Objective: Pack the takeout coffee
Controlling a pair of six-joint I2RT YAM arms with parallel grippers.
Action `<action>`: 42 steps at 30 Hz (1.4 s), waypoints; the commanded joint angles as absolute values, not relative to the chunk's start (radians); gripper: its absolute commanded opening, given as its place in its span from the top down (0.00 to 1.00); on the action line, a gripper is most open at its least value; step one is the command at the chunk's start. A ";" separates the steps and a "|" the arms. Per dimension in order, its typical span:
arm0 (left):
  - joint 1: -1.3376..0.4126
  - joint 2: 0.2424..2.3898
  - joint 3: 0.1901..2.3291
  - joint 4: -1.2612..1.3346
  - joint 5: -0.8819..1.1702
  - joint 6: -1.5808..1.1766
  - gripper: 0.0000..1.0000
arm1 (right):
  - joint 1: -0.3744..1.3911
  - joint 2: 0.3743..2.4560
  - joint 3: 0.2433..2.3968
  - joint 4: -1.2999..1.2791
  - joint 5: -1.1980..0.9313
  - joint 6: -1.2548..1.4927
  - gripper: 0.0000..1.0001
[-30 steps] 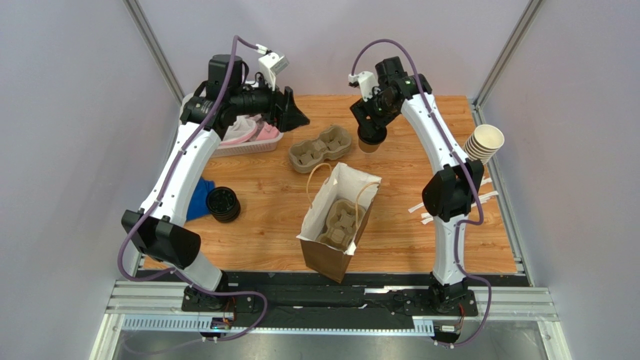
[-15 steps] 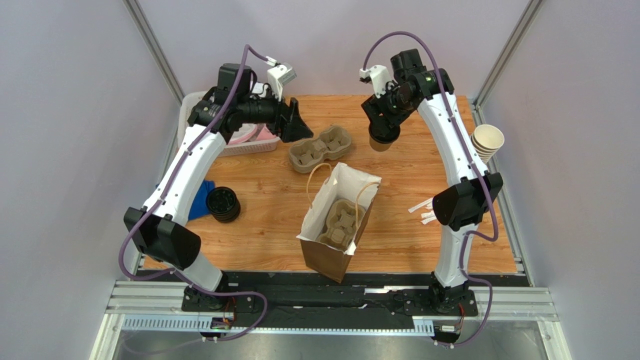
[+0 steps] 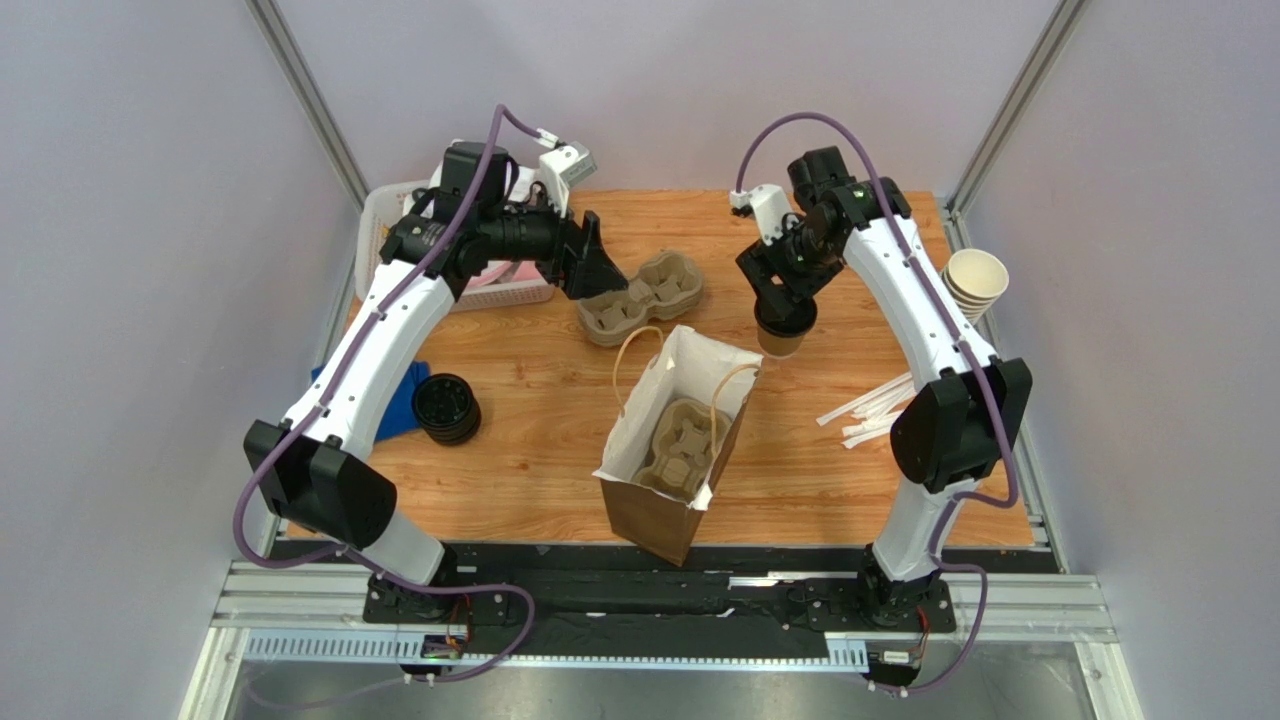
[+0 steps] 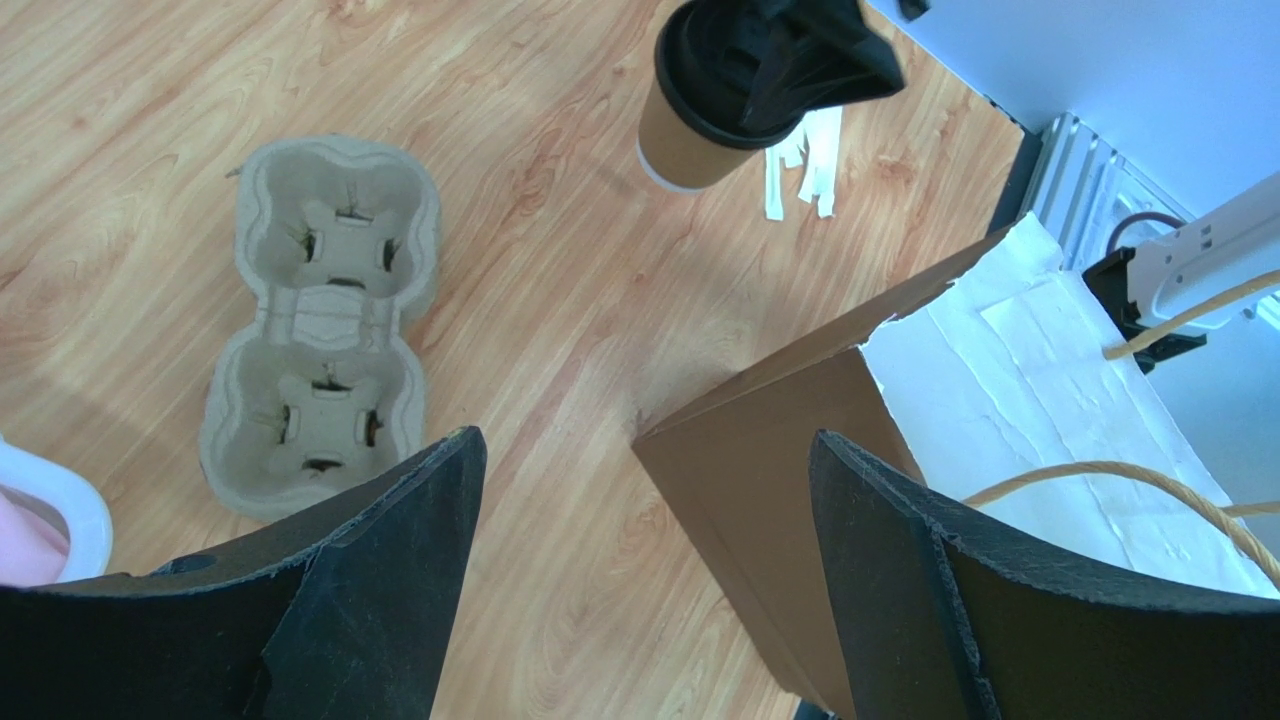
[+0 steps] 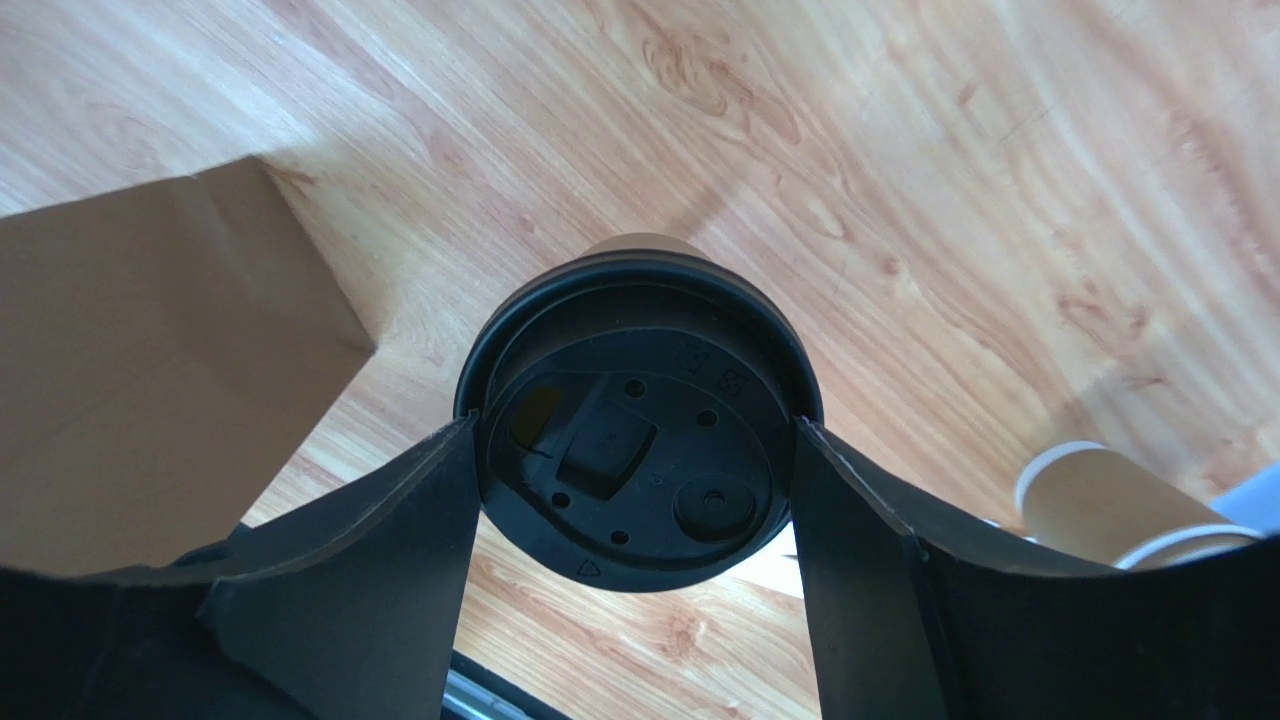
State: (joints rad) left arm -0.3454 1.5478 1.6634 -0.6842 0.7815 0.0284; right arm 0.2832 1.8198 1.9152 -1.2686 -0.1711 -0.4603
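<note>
Your right gripper (image 3: 783,300) has carried the takeout coffee (image 4: 694,132) closer to the paper bag (image 3: 654,518), pinching it around its black lid (image 5: 631,435). Your left gripper (image 4: 639,450) hangs spread wide above the pulp cup carrier (image 4: 323,323).

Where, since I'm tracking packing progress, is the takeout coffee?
Top view, right of centre: the takeout coffee is in the right gripper, just right of the paper bag.

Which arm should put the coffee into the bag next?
Right. The right gripper clamps the takeout coffee by its lid, beside the open paper bag. The left gripper is open and empty, near the spare cup carrier.
</note>
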 commanded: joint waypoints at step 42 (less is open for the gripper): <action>-0.348 1.500 1.674 -0.696 0.741 0.072 0.11 | 0.255 1.844 1.486 -0.818 -0.202 -0.489 0.26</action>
State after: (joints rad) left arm -0.3454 1.4944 1.6249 -0.6968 0.7345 0.0521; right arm 0.2665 1.8164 1.4967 -0.7723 -0.2005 -0.4545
